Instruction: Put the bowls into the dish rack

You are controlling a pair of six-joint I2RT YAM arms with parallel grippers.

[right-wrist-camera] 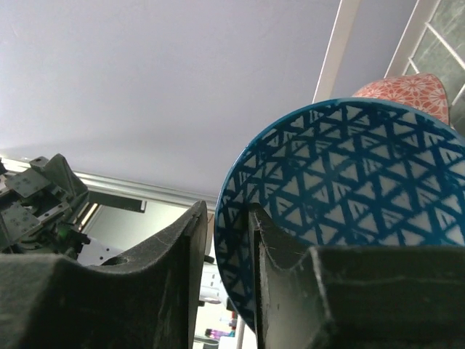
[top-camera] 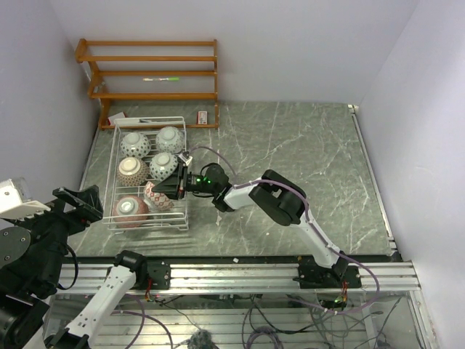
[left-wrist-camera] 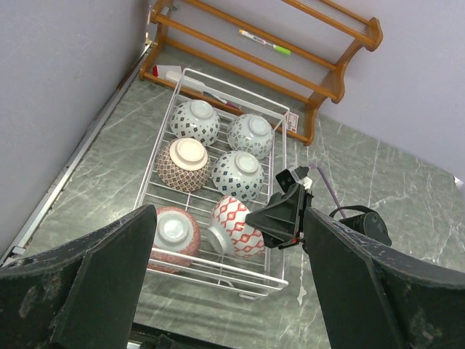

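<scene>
Grey table [top-camera: 290,160]: tipped bowl [left-wrist-camera: 236,218] partly hidden

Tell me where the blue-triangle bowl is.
The blue-triangle bowl is tipped in the dish rack's near right corner in the top view, rim between the right hand's opening fingers, beside the red bowl.

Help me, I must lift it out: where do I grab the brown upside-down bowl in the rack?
Probably the raised foot ring on top, coming straight down. The brown bowl lies rim-down on the rack wires, so its rim cannot be pinched, and other bowls crowd its sides.
</scene>
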